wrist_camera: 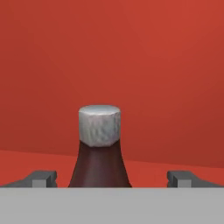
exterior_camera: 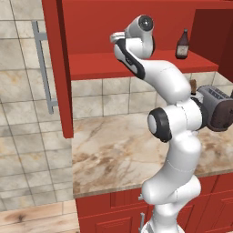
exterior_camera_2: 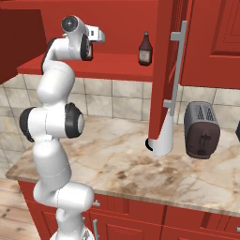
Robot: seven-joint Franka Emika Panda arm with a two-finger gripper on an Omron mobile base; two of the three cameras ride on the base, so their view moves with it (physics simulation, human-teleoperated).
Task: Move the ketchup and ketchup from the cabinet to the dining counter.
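One ketchup bottle (wrist_camera: 99,153), dark red-brown with a grey cap, stands upright close in front of the hand camera. My gripper (wrist_camera: 112,177) is open, with one finger tip on each side of the bottle's shoulder and neither touching it. The other ketchup bottle (exterior_camera: 182,44) (exterior_camera_2: 145,49) stands further right on the red inner shelf (exterior_camera: 136,66) of the open cabinet (exterior_camera_2: 117,14). The hand (exterior_camera_2: 95,34) reaches into the cabinet at shelf height. The dining counter is out of view.
Open cabinet doors (exterior_camera: 57,68) (exterior_camera_2: 164,70) with long silver handles (exterior_camera_2: 176,65) hang on both sides of the arm. Below lies a marbled worktop (exterior_camera: 113,150) backed by tiles, with a dark toaster (exterior_camera_2: 201,129) and a white paper-towel roll (exterior_camera_2: 161,138) behind the right door.
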